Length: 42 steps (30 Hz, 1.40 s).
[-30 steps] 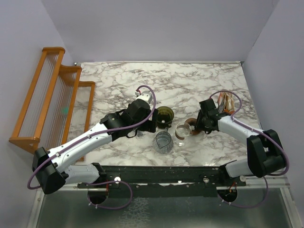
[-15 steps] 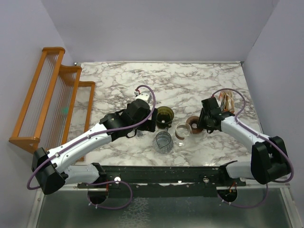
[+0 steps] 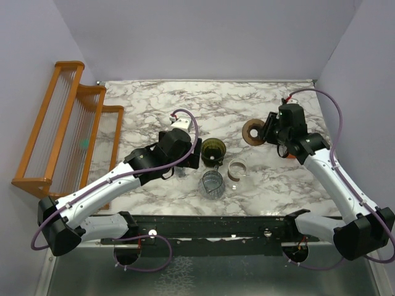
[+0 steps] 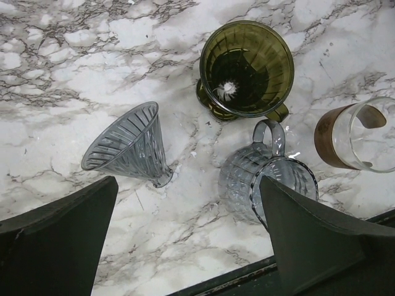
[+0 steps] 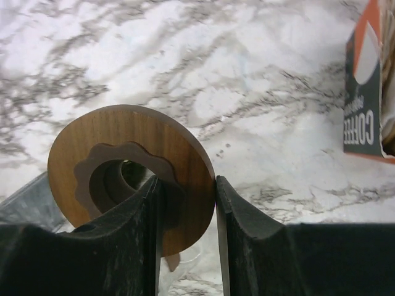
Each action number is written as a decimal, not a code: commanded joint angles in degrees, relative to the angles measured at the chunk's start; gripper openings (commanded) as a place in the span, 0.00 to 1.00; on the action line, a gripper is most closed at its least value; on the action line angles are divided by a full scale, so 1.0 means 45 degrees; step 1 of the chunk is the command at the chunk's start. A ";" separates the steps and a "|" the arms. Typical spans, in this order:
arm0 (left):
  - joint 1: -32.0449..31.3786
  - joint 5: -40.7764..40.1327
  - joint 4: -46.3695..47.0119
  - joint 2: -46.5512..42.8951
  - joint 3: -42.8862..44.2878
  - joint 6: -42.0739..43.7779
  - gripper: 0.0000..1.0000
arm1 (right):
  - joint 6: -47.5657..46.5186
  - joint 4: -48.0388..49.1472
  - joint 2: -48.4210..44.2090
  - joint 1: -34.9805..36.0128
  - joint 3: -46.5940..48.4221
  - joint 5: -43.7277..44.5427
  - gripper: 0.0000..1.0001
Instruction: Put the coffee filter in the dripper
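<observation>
The dark olive-green dripper (image 3: 213,150) stands upright mid-table, and the left wrist view (image 4: 247,68) shows it is empty inside. No white coffee filter shows in any view. My left gripper (image 3: 185,160) hovers just left of the dripper, open and empty; its dark fingers (image 4: 55,240) stand wide apart over the clear ribbed cone. My right gripper (image 3: 263,132) is raised at the right rear, shut on a brown wooden disc (image 3: 251,131) by its rim. The right wrist view shows the disc (image 5: 123,148) clamped between the fingers (image 5: 247,234).
A clear ribbed cone (image 4: 126,148) lies on its side left of the dripper. A clear glass cup with a handle (image 3: 212,184) sits in front of it. A brown-banded glass ring (image 3: 236,169) lies to its right. An orange and dark coffee box (image 5: 364,92) lies far right. A wooden rack (image 3: 68,123) stands at the left.
My right gripper has lifted the brown disc away from the glass ring and carried it back. My left gripper has shifted slightly.
</observation>
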 commanded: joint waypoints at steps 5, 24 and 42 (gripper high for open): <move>-0.0044 -0.1288 -0.0707 -0.0440 0.0590 0.0446 0.99 | -0.0828 -0.0497 -0.0044 -0.0001 0.1807 -0.3754 0.01; -0.0058 -0.2797 -0.1116 -0.2078 0.1327 0.0970 0.99 | -0.3914 -0.0799 0.1940 0.4627 0.3436 -0.3160 0.01; -0.0059 -0.3045 -0.1114 -0.2618 0.0731 0.0596 0.99 | -0.7511 -0.1709 0.3474 0.7087 0.2991 -0.2558 0.00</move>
